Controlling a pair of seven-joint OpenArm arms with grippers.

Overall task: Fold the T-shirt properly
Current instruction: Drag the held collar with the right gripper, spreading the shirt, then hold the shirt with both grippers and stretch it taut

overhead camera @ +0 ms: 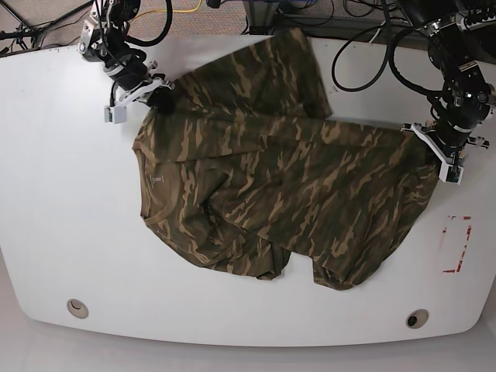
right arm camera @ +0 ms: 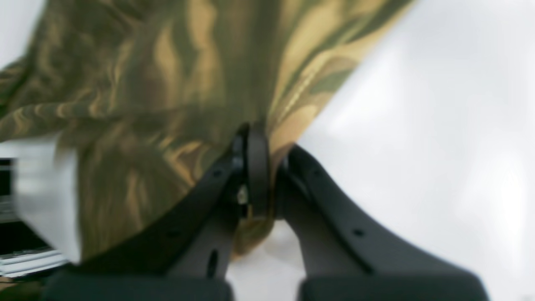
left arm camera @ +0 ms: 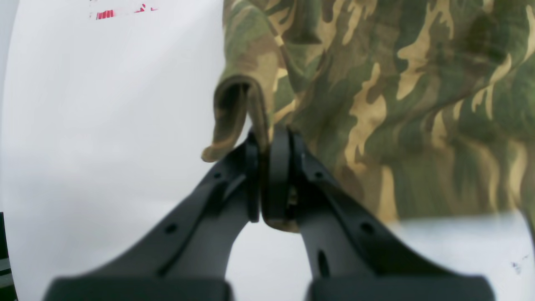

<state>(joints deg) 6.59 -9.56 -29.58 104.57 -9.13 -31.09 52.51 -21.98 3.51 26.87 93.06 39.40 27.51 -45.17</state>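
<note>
While the green, brown and tan camouflage cloth T-shirt lies rumpled across the white worktop, no fold shows. Left pincer and right pincer each clamp a shirt edge; folding remains.

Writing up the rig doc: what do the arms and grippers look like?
Both arms are black, jointed, with black cables looping beside them. Left gripper and right gripper look alike: matte black, curved fingers flaring wide at the base, small round holes along them. In the base view each wrist carries a white bracket.
</note>
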